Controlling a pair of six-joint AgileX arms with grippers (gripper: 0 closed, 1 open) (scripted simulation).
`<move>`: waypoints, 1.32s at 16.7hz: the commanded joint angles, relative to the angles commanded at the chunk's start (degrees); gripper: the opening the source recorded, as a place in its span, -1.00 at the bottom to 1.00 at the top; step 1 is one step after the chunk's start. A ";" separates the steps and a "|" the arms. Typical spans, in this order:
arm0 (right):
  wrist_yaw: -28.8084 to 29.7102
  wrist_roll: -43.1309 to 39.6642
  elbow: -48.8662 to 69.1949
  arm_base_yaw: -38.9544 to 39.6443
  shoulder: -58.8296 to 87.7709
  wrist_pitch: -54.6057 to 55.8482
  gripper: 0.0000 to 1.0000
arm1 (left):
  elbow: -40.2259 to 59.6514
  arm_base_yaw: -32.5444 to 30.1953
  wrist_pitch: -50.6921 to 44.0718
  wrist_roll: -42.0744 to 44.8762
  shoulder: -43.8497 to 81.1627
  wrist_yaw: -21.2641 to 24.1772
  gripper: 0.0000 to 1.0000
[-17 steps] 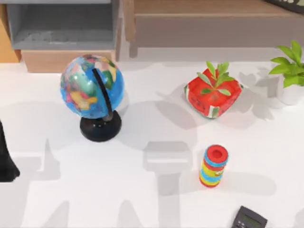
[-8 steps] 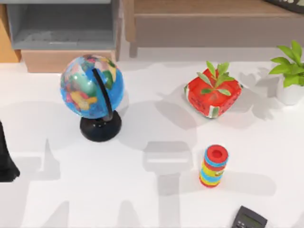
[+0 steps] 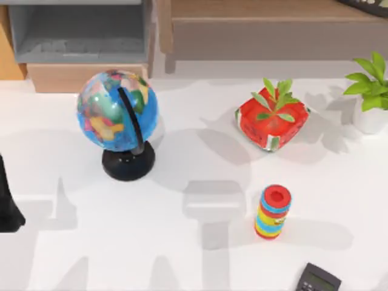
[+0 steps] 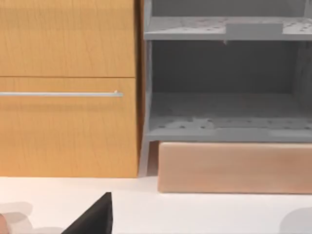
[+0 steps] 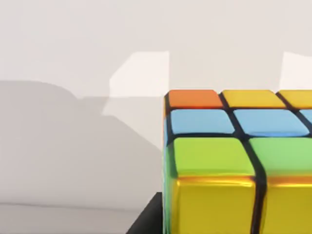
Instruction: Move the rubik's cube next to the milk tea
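Observation:
The rubik's cube (image 5: 229,161) sits very close in the right wrist view, on the white table, showing orange, yellow, blue and green tiles. A dark part of my right gripper (image 5: 148,219) pokes in beside the cube's near corner. Whether it touches the cube is unclear. The milk tea is out of view. My left arm (image 3: 7,203) stays parked at the table's left edge. A black piece of its gripper (image 4: 95,217) appears in the left wrist view, facing the cabinet.
A globe (image 3: 117,112) stands left of centre and a red pot with a plant (image 3: 271,121) right of centre. In front of the pot is a striped ring stack (image 3: 273,212). A calculator (image 3: 317,280) lies at the front edge, a white potted plant (image 3: 371,97) far right, and shelves (image 4: 224,87) behind.

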 joint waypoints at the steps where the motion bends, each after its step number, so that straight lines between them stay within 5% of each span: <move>1: 0.86 0.32 -0.60 0.14 0.53 0.75 -1.00 | 0.00 0.00 0.00 0.00 0.00 0.00 1.00; 14: 7.11 3.82 -6.56 2.24 6.31 7.58 -1.00 | 0.00 0.00 0.00 0.00 0.00 0.00 1.00; 22: 7.11 3.82 -6.56 2.24 6.31 7.58 0.21 | 0.00 0.00 0.00 0.00 0.00 0.00 1.00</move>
